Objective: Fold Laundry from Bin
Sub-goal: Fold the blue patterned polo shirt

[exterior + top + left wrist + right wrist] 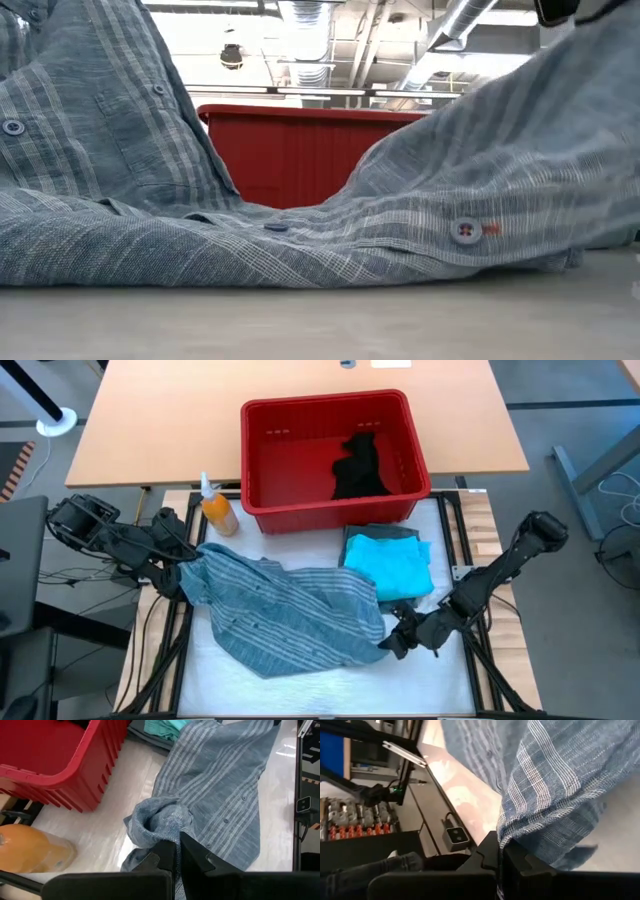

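The blue-grey striped button shirt [285, 610] lies spread across the white table top between my two grippers. My left gripper [177, 845] is shut on its left end, seen at the table's left [187, 567]. My right gripper [501, 847] is shut on the shirt's near right end [390, 643]. In the low view the shirt [300, 235] rises at both ends and its middle rests on the table. The red bin [300, 470] stands at the far side with a black garment [358, 468] inside. A turquoise garment [390, 565] lies folded on a grey-green one [380, 532]. My left gripper pinches a bunched-up part of the shirt's left end [162, 825] between its two fingers, several layers gathered. The fingers slant down from the table's left. That end is raised and the rest trails onto the table. My right gripper pinches a folded edge at the shirt's near right end [520, 827] between its two fingers. It slants down from the table's right. The cloth climbs from the table to the fingers, and the shirt's middle [280, 240] stays on the table.
An orange bottle [217, 512] with a white top stands at the far left, beside the bin's left corner. The folded pile lies just in front of the bin at the right. Bare table shows along the near edge [330, 685].
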Robot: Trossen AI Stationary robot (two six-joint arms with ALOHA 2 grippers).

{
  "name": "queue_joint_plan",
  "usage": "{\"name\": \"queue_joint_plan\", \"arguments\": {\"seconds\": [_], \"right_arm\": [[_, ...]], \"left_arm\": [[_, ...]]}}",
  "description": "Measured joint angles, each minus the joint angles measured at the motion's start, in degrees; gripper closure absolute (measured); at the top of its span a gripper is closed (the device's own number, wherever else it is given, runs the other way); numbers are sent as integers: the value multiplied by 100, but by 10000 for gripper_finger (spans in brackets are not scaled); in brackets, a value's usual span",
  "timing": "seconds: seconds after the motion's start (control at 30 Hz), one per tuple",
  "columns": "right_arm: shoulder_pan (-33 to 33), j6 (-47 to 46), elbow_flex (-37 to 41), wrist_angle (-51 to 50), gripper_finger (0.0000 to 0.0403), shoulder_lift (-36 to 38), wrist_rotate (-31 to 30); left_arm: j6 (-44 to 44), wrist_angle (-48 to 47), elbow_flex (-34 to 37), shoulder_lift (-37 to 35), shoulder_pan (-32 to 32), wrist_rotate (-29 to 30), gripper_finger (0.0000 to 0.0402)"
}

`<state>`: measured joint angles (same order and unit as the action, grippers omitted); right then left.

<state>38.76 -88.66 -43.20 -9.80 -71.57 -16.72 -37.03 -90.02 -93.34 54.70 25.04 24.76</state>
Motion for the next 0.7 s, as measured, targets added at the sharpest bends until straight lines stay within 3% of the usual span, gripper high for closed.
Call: {"name": "queue_joint_plan", "arguments": {"seconds": [0.47, 0.7], "right_arm": [[-238, -149, 2, 170, 376, -647, -12], [-330, -285, 9, 219, 353, -743, 3]], "left_arm": [[-18, 0, 0, 4, 0, -11, 401], [-24, 0, 0, 11, 1, -13, 402]]}}
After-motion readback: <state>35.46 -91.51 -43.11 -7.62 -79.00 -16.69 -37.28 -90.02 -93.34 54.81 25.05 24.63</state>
